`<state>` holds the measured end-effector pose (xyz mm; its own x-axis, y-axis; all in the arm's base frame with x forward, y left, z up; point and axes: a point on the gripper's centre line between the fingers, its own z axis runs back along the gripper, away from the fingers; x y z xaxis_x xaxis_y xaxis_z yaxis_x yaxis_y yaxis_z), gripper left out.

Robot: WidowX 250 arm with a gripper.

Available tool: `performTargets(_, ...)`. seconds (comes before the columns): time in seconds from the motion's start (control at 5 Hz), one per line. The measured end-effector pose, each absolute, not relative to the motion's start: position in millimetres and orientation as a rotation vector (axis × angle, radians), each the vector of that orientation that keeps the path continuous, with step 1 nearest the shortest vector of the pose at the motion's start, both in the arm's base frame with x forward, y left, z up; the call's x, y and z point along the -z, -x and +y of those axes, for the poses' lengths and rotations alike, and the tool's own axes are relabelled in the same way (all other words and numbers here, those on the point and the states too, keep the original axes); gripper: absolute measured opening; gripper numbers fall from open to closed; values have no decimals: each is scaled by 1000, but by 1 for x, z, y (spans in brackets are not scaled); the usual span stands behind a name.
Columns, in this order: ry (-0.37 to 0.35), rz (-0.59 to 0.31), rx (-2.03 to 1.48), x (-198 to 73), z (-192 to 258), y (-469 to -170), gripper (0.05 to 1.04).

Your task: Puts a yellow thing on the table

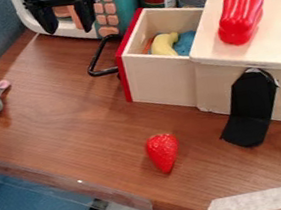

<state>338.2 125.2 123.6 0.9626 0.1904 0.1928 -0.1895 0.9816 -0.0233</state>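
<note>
Pale tape (267,200) at five o'clock, along the near edge. Inspected next, from largest down: brown wooden tabletop (64,119), destination for the yellow item; required placement not done. Noted at two o'clock: pale wooden box (278,23). Found at eleven, by the back partition: teal and white toy microwave (124,0). Between twelve and one: red-fronted drawer (160,81), pulled out from the box; access from above apparently adequate. Task judged at an early stage, with grasp, lift and placement all outstanding.

At eleven, in front of the microwave: black gripper (68,26), well apart from the drawer. Fingers (47,22) spread wide, released, with nothing grasped; contact with the microwave not determinable from this angle.

Smaller articles, in order: red toy pepper (241,15) near two o'clock, resting on the box; yellow banana-shaped thing (162,46) near one, lying inside the drawer beside a blue item (186,42). Remaining, as assessed: approach over the open drawer, close on the yellow piece without catching the blue one, raise above the drawer wall, set down on bare wood, preferably away from the strawberry (162,151) at six.
</note>
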Motion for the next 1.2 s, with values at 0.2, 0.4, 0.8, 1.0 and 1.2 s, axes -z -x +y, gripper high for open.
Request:
performTargets(0.2, 14, -164, -196, -111, 122, -338, 1001)
performTargets(0.4, 14, -191, -169, -112, 91, -345, 1001)
performTargets(0.8, 52, -235, -120, -127, 5, -376, 1001)
performTargets(1.0, 61, -234, -155, -121, -7, -387, 1001)
performTargets(1.2, 41, -199, -197, -106, -17, -392, 1001)
